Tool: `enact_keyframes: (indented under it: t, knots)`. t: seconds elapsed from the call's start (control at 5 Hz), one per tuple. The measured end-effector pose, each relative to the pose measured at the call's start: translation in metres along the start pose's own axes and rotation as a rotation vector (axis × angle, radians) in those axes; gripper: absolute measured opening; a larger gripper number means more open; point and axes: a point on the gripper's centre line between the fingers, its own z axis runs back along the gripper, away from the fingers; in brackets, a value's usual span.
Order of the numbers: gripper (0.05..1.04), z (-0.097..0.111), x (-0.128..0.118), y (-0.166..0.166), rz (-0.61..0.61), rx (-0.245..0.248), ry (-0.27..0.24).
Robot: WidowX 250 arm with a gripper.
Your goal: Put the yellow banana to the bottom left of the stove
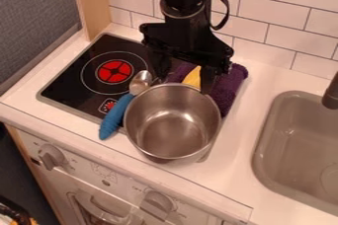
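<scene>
Can see a steel pot [173, 128], mouth up, on the black stove. Just left of the pot, can make out a blue-handled spoon [121, 110], slanting with its metal end toward the back. Behind the pot and to its right, a bunched purple towel [231, 87]. Well to the pot's right, a grey sink [294, 113] with a dark faucet [331, 94]. Far behind the pot, a white tiled wall [254, 12]; farther left, an upright wooden post [92, 4].
</scene>
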Motion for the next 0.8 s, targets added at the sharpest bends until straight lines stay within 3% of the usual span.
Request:
enact_keyframes:
  t: [0.2, 0.8]
  knots:
    - [1.001, -0.009, -0.004, 0.000, 0.002, 0.004, 0.035]
    - [1.001, -0.062, 0.053, -0.001, 0.050, 0.031, 0.102]
